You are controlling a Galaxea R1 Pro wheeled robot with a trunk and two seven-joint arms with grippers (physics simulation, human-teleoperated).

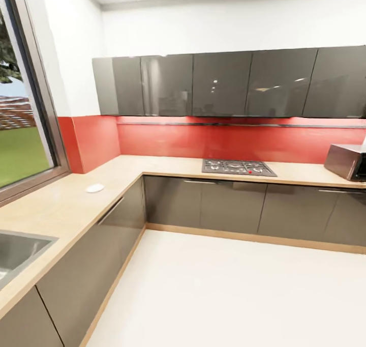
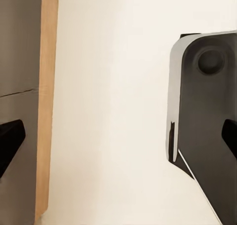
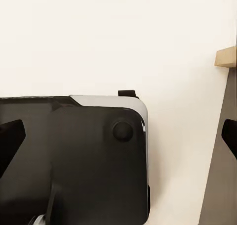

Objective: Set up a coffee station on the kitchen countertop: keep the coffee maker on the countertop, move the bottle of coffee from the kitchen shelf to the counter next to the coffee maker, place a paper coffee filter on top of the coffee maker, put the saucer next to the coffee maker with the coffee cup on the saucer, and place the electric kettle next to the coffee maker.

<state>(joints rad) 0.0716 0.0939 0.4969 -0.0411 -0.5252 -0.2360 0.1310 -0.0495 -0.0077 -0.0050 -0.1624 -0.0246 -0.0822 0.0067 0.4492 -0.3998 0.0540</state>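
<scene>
The kitchen countertop (image 1: 56, 209) runs along the left under the window, light wood over dark grey fronts, with its steel sink (image 1: 18, 250) at the near left. On it, near the corner, lies a small flat round white thing (image 1: 94, 188); it looks like the saucer, but I cannot tell for sure. In the left wrist view my left gripper (image 2: 118, 141) is open over pale floor, one dark fingertip (image 2: 10, 141) at each side edge. My right gripper (image 3: 118, 136) is also open, with nothing between its fingers, above the robot's dark base (image 3: 74, 160).
A beige counter with a gas hob (image 1: 238, 167) spans the back wall under glossy grey wall cabinets (image 1: 223, 82) and a red backsplash. A microwave (image 1: 348, 161) stands at its right end. Pale floor (image 1: 229, 296) spreads ahead. A cabinet front with wooden plinth (image 2: 47, 101) is close by.
</scene>
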